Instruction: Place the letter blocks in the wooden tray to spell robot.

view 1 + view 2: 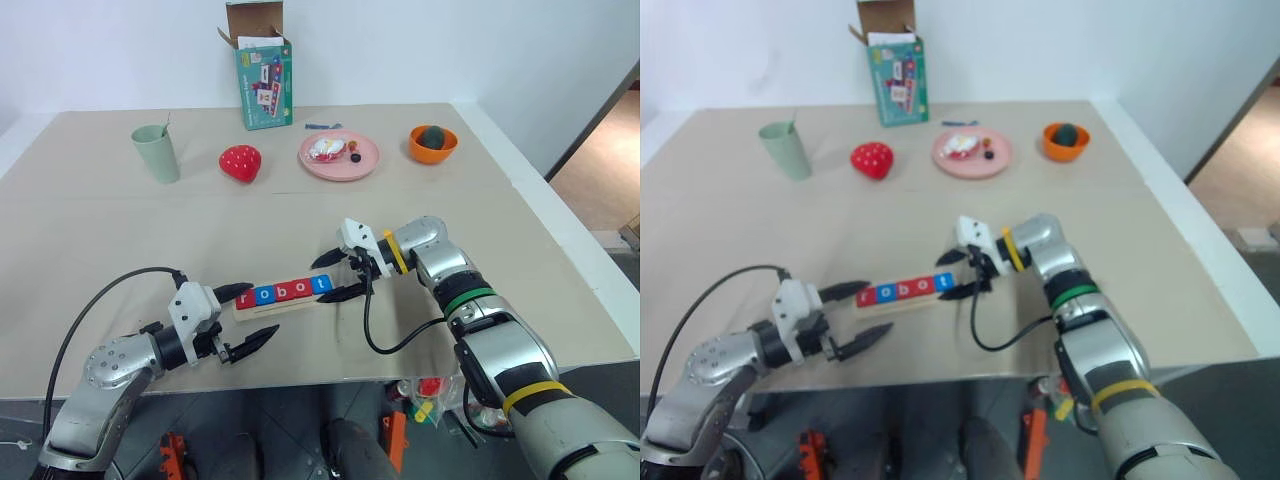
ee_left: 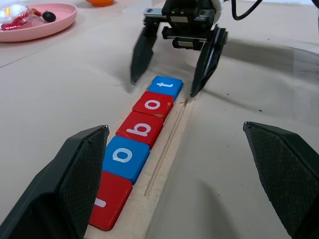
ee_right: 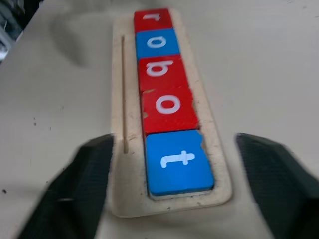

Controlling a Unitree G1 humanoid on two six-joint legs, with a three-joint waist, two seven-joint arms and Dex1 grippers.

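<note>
Beige table (image 1: 120, 240) fills most of the frame, white wall behind. Along the upper part, left to right: pale green cup (image 1: 157, 153) with something thin sticking out, red strawberry toy (image 1: 240, 162), teal cardboard box (image 1: 264, 78) with open flaps at upper centre, round pink plate (image 1: 366, 162) holding small toy items, orange bowl (image 1: 433, 144) with a dark round thing inside. A small blue object (image 1: 321, 126) lies just behind the plate; wooden floor at far right edge.

Even, bright overhead light; soft shadows lay under the arms on the table (image 1: 90, 220). Right wrist view was blurred, its near fingers (image 3: 84, 189) smeared. Left wrist view stayed sharper.
</note>
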